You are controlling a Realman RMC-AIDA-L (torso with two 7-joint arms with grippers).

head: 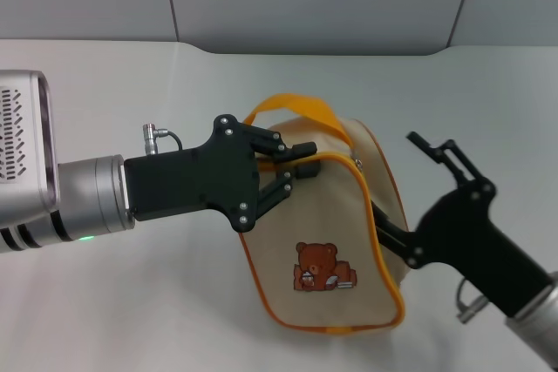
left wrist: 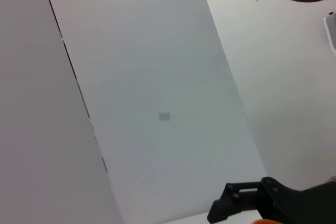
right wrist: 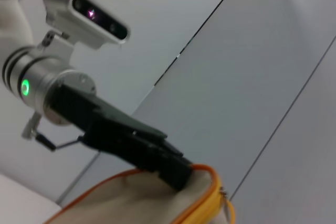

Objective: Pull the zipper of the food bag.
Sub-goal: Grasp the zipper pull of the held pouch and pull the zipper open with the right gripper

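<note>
On the food bag (head: 327, 250), left gripper (head: 301, 169) clamps its top edge; right gripper (head: 397, 206) spread wide behind.

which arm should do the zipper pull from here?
Likely right. The left gripper is closed at the orange-trimmed top edge of the food bag, near the zipper. The right gripper is open, one finger against the bag's far side, apparently free for the pull.

The right gripper's (head: 384, 215) lower fingers go behind the food bag (head: 327, 250), so its grip is hidden. The zipper (head: 358, 162) is small but can be made out. The left arm (head: 52, 189) runs off the picture's edge.
</note>
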